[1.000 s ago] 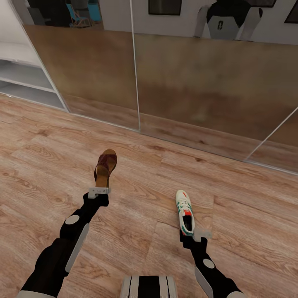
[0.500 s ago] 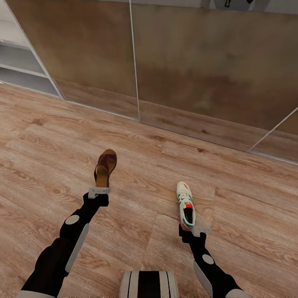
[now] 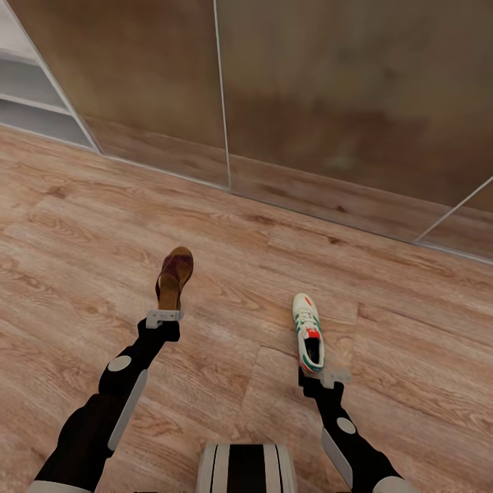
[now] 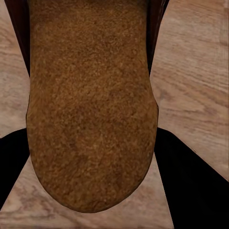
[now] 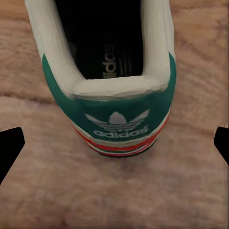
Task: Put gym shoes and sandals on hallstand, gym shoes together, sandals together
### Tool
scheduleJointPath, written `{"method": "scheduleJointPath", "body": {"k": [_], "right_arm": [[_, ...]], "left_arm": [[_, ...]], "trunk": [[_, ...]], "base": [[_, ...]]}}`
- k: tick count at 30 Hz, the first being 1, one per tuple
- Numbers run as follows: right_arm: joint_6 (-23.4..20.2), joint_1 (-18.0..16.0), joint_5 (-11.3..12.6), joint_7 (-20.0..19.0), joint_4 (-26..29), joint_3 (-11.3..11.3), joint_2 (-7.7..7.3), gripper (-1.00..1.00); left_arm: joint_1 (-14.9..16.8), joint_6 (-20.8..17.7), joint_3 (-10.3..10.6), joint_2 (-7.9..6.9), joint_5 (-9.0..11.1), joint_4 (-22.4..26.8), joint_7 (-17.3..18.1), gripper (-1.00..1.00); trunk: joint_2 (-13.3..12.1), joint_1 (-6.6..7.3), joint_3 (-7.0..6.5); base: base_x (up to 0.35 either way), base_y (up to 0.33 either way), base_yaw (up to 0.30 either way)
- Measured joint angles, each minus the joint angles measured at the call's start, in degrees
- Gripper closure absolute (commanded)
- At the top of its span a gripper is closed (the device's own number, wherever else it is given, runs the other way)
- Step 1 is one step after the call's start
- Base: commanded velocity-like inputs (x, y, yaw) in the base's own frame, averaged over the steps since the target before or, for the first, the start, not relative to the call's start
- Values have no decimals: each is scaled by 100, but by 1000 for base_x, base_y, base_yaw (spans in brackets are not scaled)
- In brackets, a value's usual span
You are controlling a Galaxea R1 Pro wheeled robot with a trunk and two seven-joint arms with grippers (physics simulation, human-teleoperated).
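A brown sandal (image 3: 175,277) hangs a little above the corridor floor (image 3: 82,260), and my left gripper (image 3: 164,317) is shut on its heel. In the left wrist view its tan footbed (image 4: 90,105) sits between the two black fingers (image 4: 191,181). One white gym shoe (image 3: 307,332) with green stripes lies on the floor, toe pointing away from me. My right gripper (image 3: 322,375) is open just behind its heel. The right wrist view has the green heel (image 5: 119,109) between widely spread fingertips (image 5: 10,145) that do not touch it.
Tall brown reflective panels (image 3: 342,103) run along the wall ahead, right down to the floor. A corner of a light grey unit with open low shelves (image 3: 31,103) is at the far left; I cannot tell if it is the hallstand. My base (image 3: 246,469) is at the bottom edge.
The camera has moved, so wall and floor slid upward in the picture. The sandal kept its place in the left gripper. The gym shoe stayed on the floor, the right gripper behind it.
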State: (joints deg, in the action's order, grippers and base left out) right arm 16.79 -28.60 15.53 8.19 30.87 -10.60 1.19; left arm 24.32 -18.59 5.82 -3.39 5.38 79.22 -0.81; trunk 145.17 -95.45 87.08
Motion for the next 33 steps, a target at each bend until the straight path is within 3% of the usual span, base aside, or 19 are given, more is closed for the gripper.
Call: {"method": "scheduleJointPath", "body": {"k": [5,11,18,33], "right_arm": [[-1,-2,-1,0,32,40,1,-100],[-1,-2,-3,0,35,59,0,-100],[-1,-2,-1,0,36,62,1,-100],[-1,-2,-3,0,38,62,1,-100]], "left_arm": [[0,0,0,0,0,1,0,100],[0,6,0,0,-1,-1,0,100],[0,34,0,0,0,-2,0,100],[0,42,0,0,-6,-1,0,100]], "trunk": [[7,-13,147],[7,-13,163],[16,-31,362],[17,-29,369]], "base": [[0,0,0],[0,0,0],[0,0,0],[34,0,0]]}}
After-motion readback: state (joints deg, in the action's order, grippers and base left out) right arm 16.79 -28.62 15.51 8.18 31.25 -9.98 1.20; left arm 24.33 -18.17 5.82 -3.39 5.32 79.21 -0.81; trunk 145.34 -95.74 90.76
